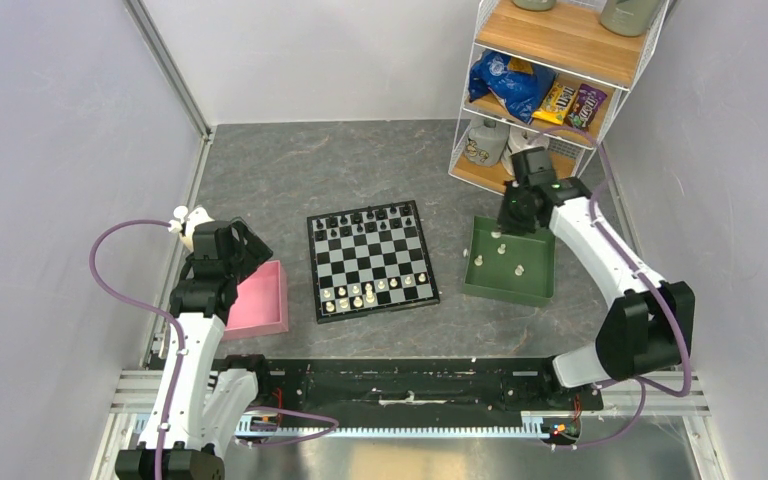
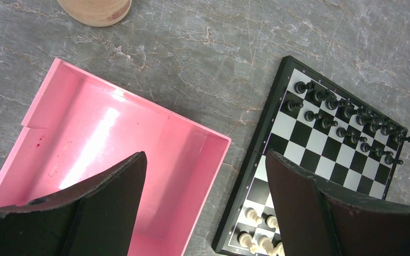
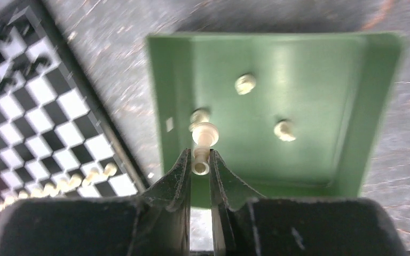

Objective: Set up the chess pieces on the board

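From above, the board [image 1: 373,258] lies between one pink tray [image 1: 270,300] under my left gripper [image 1: 248,250] and one green tray [image 1: 538,262] under my right gripper [image 1: 505,228]. My left wrist view shows jaws spread wide on nothing, beside two rows of black pieces [image 2: 352,125]. My right wrist view shows me pinching one cream piece [image 3: 202,162], with three more cream pieces [image 3: 284,130] loose in the green tray; I should lift straight up and keep it upright.

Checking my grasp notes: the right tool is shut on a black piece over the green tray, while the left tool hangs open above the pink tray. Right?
No: the right wrist view shows the piece in the right tool is cream-white, not black. The rest stands: green tray below it, left tool open above the pink tray.
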### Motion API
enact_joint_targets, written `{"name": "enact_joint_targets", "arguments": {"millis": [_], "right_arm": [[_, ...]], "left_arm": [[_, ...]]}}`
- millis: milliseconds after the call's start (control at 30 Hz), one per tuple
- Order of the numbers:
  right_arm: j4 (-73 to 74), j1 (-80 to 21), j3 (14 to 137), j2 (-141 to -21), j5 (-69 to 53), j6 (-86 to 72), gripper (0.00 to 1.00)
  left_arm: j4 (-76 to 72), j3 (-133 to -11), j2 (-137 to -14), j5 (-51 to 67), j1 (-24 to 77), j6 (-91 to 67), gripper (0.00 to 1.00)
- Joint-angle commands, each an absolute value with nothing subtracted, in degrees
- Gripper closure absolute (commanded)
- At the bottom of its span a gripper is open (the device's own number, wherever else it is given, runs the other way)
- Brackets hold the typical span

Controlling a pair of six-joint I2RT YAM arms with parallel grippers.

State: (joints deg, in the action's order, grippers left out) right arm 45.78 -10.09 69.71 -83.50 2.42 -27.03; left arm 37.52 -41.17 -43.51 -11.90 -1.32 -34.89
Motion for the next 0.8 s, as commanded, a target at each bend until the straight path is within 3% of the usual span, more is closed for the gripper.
{"name": "enact_joint_targets", "arguments": {"millis": [0, 433, 767], "right_arm": [[47.18, -19.87, 69.01, -81.74, 1.77, -31.57, 0.85], [42.78, -47.03, 75.19, -94.05, 5.24, -38.25, 0.85], [41.04, -57.06, 81.41, -104.63, 7.1, -38.7, 0.85]], "left_arm": [[35.6, -41.23, -43.03, -11.93, -1.58, -33.7, 0.11], [35.76, -41.0, -42.17, -11.91, -1.52, -33.75, 0.11], [35.83, -41.13, -42.28, -11.6, -1.47, -33.57, 0.11]]}}
